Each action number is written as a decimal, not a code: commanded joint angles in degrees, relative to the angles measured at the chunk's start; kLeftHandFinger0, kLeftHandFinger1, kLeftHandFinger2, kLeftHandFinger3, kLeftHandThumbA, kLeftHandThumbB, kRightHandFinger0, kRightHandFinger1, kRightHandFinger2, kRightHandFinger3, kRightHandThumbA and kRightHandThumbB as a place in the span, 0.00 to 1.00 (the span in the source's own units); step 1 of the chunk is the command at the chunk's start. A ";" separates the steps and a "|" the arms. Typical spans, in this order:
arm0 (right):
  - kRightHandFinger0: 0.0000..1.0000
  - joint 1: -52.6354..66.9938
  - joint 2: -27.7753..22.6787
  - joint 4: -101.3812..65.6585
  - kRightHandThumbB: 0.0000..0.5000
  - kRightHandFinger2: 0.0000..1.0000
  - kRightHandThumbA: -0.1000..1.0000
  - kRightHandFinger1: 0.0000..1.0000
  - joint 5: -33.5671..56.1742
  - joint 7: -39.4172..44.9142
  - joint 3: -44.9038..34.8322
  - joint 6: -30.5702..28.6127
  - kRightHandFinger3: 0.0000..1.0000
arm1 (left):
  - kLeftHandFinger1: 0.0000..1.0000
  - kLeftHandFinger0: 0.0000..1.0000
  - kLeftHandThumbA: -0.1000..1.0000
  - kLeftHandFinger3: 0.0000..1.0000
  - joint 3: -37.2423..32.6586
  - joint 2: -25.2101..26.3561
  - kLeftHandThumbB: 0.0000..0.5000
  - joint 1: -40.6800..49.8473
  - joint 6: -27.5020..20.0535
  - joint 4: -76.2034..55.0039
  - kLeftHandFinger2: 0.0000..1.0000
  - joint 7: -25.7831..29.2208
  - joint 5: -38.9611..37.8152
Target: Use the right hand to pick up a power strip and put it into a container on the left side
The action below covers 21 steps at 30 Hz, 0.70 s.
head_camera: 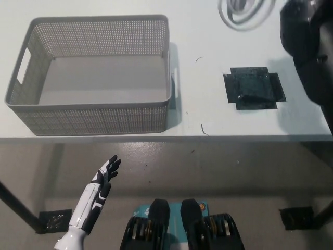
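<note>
The coiled white cord (244, 11) of the power strip is blurred at the top edge, lifted off the table. The strip's body is hidden. My black right hand (304, 28) is raised close to the camera at the top right, beside the cord, and it carries the strip; its fingers do not show. The grey mesh basket (88, 119) stands on the left of the white table (208, 120), and nothing is in it. My white left hand (103, 177) rests below the table's front edge at the lower left, fingers apart and holding nothing.
A black square patch (254, 88) lies on the table where the cord was. The table's front edge runs across the middle of the picture, with floor below it.
</note>
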 commanded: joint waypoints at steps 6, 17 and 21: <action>0.00 -17.93 6.14 9.83 0.56 0.52 0.00 0.00 0.34 -5.40 5.14 -3.88 0.86 | 1.00 1.00 1.00 1.00 0.39 1.17 0.48 -1.54 -2.32 -1.27 1.00 -0.58 -1.61; 0.00 -29.86 17.98 31.50 0.43 0.52 0.00 0.00 0.77 -8.30 11.78 -5.17 0.26 | 1.00 1.00 1.00 1.00 -0.11 1.65 0.50 -1.74 -2.32 -1.50 1.00 -0.70 -0.33; 0.00 -31.95 21.83 36.98 0.44 0.57 0.00 0.00 2.16 -6.72 13.09 -6.47 0.31 | 1.00 1.00 1.00 1.00 -0.07 1.67 0.50 -1.63 -2.32 -1.51 1.00 -0.99 -0.85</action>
